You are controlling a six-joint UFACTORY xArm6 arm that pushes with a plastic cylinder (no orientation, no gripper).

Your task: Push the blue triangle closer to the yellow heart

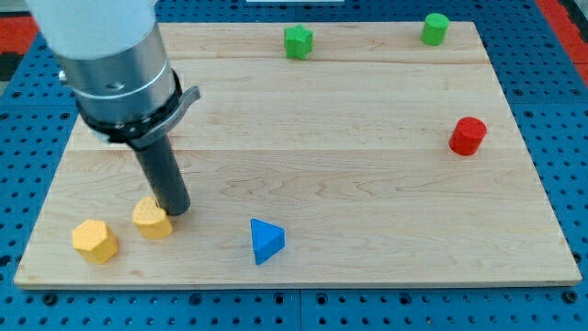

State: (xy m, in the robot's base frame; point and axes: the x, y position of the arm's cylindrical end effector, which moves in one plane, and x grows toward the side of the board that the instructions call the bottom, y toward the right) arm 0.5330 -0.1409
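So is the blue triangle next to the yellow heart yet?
Not yet. Nothing looks done: the blue triangle sits apart, to the view's right of the yellow heart. My tip is beside the heart, not behind the triangle. Still left: getting round the triangle and pushing it leftward.

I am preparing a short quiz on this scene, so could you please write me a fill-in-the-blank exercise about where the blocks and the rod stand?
1. My tip rests just beside the yellow ____.
2. The blue triangle lies to the view's ____ of that block.
3. The red cylinder stands near the board's ____ edge in the view.
4. The two ____ blocks, a star and a cylinder, sit along the view's top.

Missing words: heart; right; right; green
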